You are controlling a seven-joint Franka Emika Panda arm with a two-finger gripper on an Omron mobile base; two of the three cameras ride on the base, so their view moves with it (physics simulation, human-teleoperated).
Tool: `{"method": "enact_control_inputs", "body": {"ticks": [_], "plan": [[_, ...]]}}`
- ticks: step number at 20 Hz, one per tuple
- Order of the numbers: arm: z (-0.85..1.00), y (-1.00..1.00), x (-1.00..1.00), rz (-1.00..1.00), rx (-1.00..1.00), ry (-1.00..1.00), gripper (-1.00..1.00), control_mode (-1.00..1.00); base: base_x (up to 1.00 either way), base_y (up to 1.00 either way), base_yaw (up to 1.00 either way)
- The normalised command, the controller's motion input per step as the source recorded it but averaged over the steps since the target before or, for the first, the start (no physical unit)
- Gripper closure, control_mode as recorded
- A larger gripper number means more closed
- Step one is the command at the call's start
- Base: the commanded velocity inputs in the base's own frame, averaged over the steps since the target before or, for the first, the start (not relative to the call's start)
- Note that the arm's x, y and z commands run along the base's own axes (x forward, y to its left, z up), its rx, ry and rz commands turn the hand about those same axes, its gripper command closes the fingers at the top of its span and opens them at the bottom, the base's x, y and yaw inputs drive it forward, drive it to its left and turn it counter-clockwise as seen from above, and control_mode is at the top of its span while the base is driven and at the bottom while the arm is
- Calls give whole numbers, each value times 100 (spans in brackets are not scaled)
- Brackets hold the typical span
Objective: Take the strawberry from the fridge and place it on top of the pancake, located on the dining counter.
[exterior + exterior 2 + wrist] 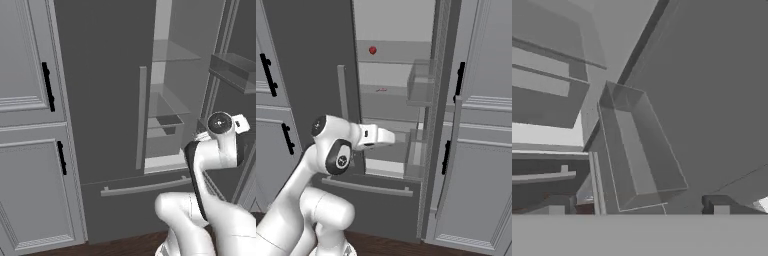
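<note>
1. In the hand view the gripper has its two dark fingers rising at the bottom edge, spread wide apart with nothing between them and touching nothing.
2. Between and above the fingers in that view sits a clear door bin, seen at a tilt.
3. The strawberry is a small red berry on an upper shelf inside the fridge, upper middle of the right base view, well above the arm's wrist.
4. A small pale pink item lies on the shelf below the strawberry.
5. The right fridge door stands open, edge-on right of the middle of the right base view, with a clear bin on its inner side; the left door is shut, its long grey bar handle upright beside the opening.
6. Below the opening runs the freezer drawer handle.
7. Panelled grey cabinets with black handles fill the left of the left base view.
8. A dark wood floor shows along the bottom.
</note>
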Motion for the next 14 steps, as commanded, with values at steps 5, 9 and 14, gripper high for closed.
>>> {"method": "enact_control_inputs", "body": {"ticks": [5,9,14], "plan": [[0,100,11,15,30,-12,-100,-100,0,0,0],[21,100,36,13,25,8,-100,-100,0,0,0],[19,100,24,7,20,7,-100,-100,0,0,0]]}}
